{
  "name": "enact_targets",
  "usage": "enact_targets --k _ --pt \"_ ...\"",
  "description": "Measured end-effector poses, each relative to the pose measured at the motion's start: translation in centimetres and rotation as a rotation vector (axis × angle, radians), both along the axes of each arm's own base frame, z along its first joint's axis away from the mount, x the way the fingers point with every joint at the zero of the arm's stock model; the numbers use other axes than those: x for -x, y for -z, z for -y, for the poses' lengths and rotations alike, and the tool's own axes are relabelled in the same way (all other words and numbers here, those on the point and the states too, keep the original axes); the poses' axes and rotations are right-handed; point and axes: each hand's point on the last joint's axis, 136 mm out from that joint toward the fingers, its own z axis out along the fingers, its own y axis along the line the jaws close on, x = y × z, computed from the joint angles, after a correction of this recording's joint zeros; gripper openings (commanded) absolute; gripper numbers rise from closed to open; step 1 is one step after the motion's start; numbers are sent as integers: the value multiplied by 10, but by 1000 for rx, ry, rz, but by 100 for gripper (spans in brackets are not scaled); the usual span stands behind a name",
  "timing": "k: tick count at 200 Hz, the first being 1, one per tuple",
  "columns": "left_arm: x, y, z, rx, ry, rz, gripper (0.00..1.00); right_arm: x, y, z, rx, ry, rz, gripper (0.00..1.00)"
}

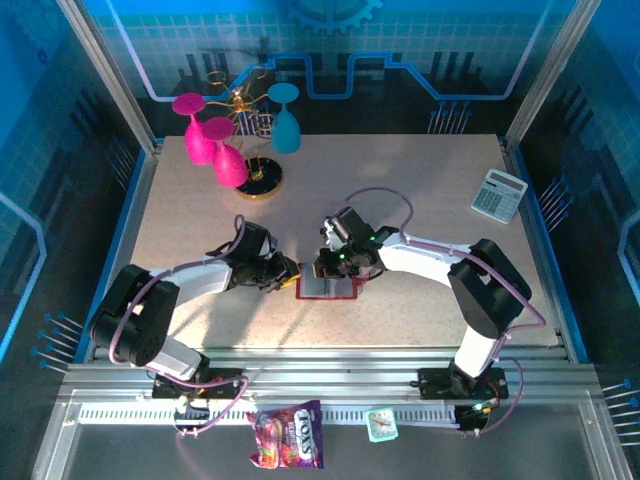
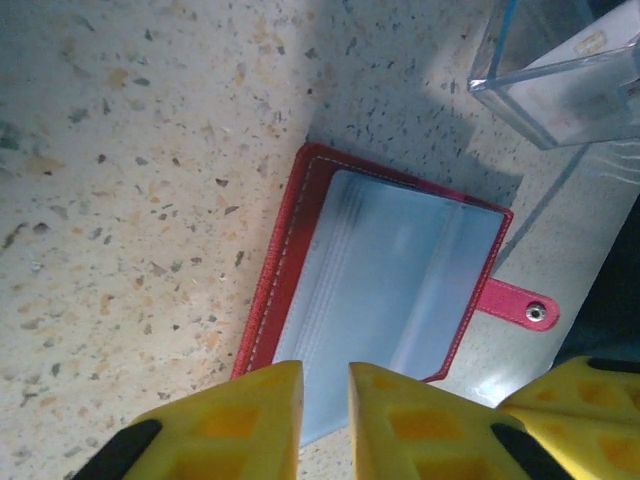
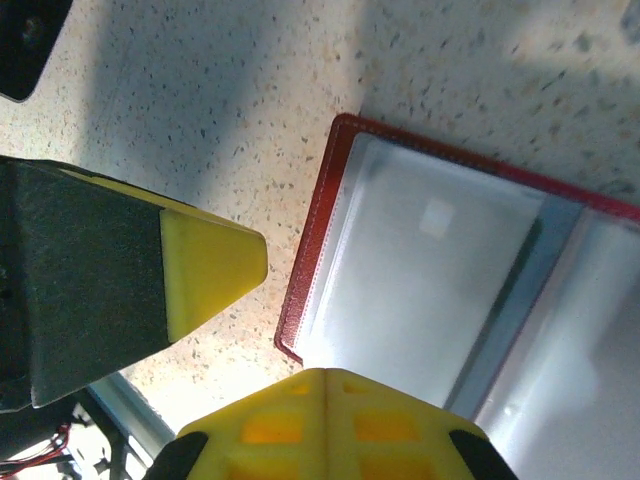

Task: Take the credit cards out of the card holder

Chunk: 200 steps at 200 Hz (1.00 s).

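The red card holder [image 1: 328,289] lies open on the table between both arms, its grey pockets [image 2: 390,270] facing up and its snap tab [image 2: 520,305] off to one side. My left gripper [image 2: 325,368] hangs over its near edge with the jaws a narrow gap apart. A pale sheet edge [image 2: 322,415] sticks out past the red border under that gap; whether it is pinched I cannot tell. My right gripper [image 3: 325,372] is shut, its tip hanging above the holder's [image 3: 420,270] near corner. The credit cards are hidden; a whitish panel fills one pocket.
A clear plastic box [image 2: 560,70] stands just beyond the holder. A calculator [image 1: 499,194] lies at the far right. Pink glasses [image 1: 215,150], a blue glass [image 1: 286,120] and a gold stand [image 1: 258,178] sit at the back left. A candy bag [image 1: 287,435] lies on the front rail.
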Motion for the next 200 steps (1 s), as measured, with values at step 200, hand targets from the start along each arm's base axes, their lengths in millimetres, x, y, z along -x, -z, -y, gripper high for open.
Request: enact_targets --k 200 --pt "12 28 0 -6 32 -69 10 -2 40 -6 -13 45 -144 10"
